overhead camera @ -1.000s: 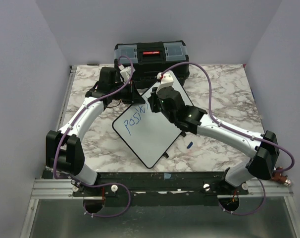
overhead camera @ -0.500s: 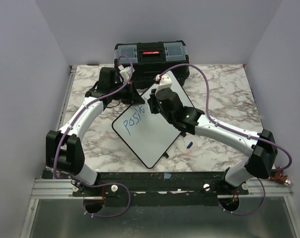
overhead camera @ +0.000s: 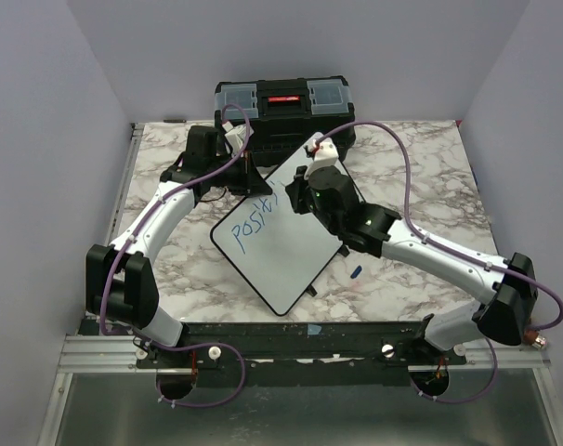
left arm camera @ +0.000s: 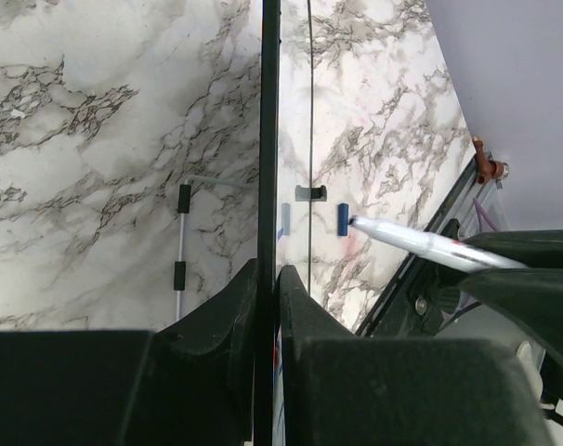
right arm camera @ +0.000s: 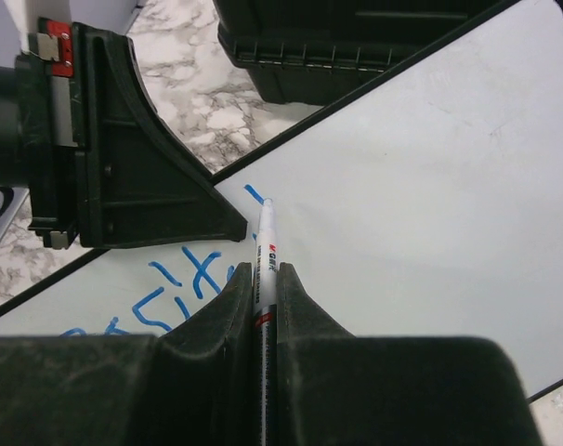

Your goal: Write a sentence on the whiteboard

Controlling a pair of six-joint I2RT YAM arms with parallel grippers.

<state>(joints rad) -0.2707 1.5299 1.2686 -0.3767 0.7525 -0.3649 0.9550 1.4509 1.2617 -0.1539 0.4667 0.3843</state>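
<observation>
Your work surface is a marble-patterned table [overhead camera: 421, 177], white with grey veining. At its far edge, about the middle, you have a black toolbox [overhead camera: 281, 107] with clear-lidded compartments on either side of a red latch. Just in front of it the whiteboard [overhead camera: 281, 251] sits turned on a diagonal, one corner pointing at the toolbox and one at the near edge. A small blue cap [overhead camera: 355, 271] lies on the marble just right of the board.

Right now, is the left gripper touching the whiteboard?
Touching. The left wrist view shows the left gripper shut on the thin black edge of the whiteboard, with one finger pressed against each side and no gap.
</observation>
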